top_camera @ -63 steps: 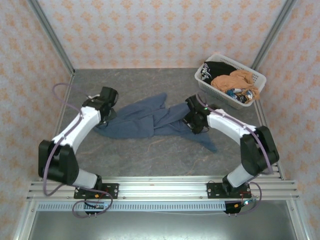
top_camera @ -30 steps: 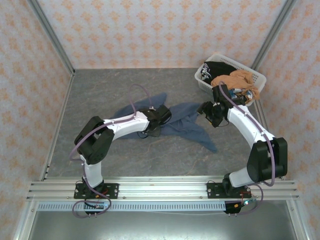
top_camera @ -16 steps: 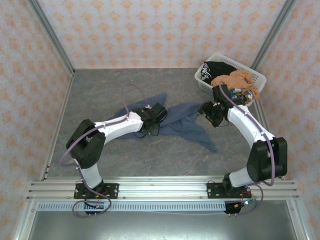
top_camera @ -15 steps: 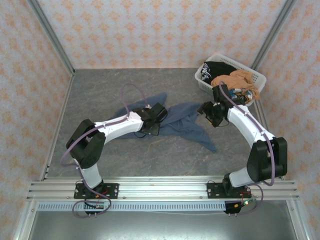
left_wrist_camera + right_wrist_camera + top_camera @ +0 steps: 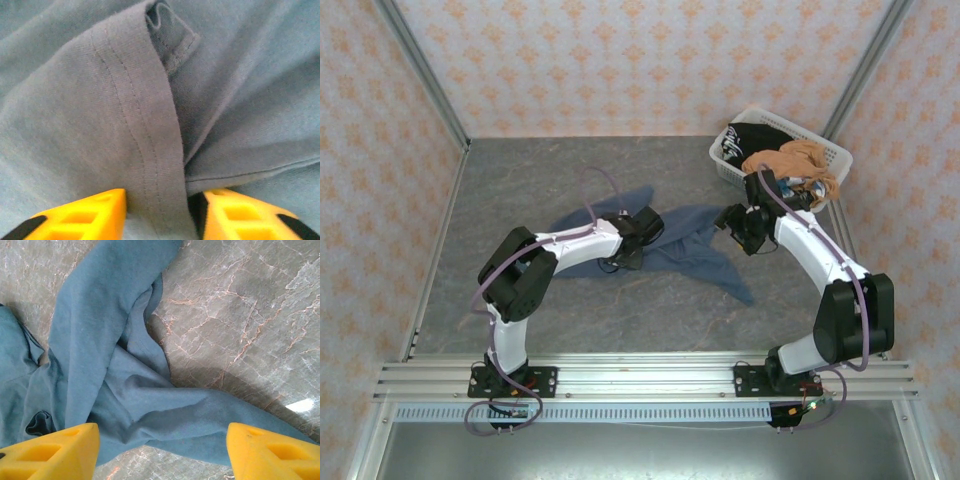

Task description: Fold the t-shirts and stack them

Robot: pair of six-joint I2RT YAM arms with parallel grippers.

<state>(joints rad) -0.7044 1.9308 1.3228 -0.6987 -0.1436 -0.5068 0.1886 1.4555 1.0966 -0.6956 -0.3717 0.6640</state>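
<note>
Setting: a grey marbled tabletop [image 5: 520, 180], boxed in by walls [image 5: 620, 60] of peach wallpaper with an orange motif, with metal posts in the back corners.
Left arm [image 5: 570, 250]: its white links bend from the near-left base across to the middle of the table and end over the cloth.
Left gripper [image 5: 638, 237]: down on the left-middle part of the blue shirt. In the wrist view its yellow fingers [image 5: 85, 215] sit either side of a stitched, hemmed fold. The jaws are closing on the fold but are not yet clamped on it.
Slate-blue t-shirt [image 5: 695, 245]: rumpled and unfolded on the middle of the table. It spreads from under the left arm to a tail pointing toward the near right.
Right gripper [image 5: 738, 228]: over the shirt's right end, near the basket. From its wrist camera the yellow fingers [image 5: 50, 450] stand far apart with nothing between them. The jaws are open above the slate-blue t-shirt [image 5: 100, 340] and bare marble.
Basket [image 5: 745, 180]: white plastic lattice in the far-right corner, apart from the blue shirt.
Black t-shirt [image 5: 752, 138]: printed in white, bunched in the basket's left end.
Orange-tan t-shirt [image 5: 798, 160]: crumpled just beside the black one, heaped over the basket's middle and right.
</note>
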